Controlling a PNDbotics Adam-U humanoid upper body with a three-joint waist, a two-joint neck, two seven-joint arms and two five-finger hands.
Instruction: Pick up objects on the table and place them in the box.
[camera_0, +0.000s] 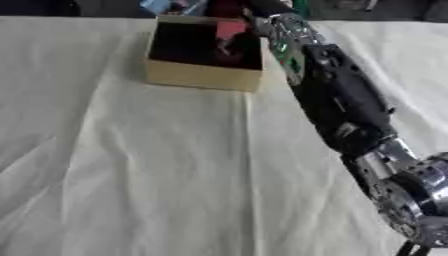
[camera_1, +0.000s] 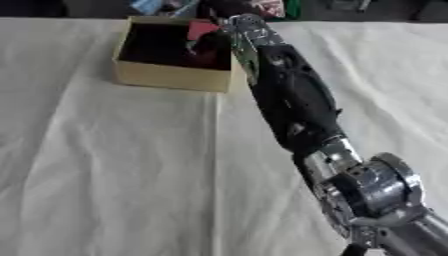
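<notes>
In the upper middle of the frame the right hand (camera_1: 213, 46) reaches into the cardboard box (camera_0: 203, 75) beside a red object (camera_0: 231, 28), its fingers indistinguishable, so withdrawing could snag the rim and shift the box.

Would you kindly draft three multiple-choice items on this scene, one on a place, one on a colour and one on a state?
1. Where does the box stand?
A. at the table's far side
B. at the near edge
C. off the table

2. What colour is the thing showing at the box's far right?
A. green
B. red
C. white

3. Where does the right arm reach?
A. it rests at the near edge
B. it hangs off the table
C. it stretches out to the box

Answers:
1 A, the box sits far up the cream cloth.
2 B, a red thing shows there.
3 C, the arm runs up from the lower right to the box's far right corner.
</notes>
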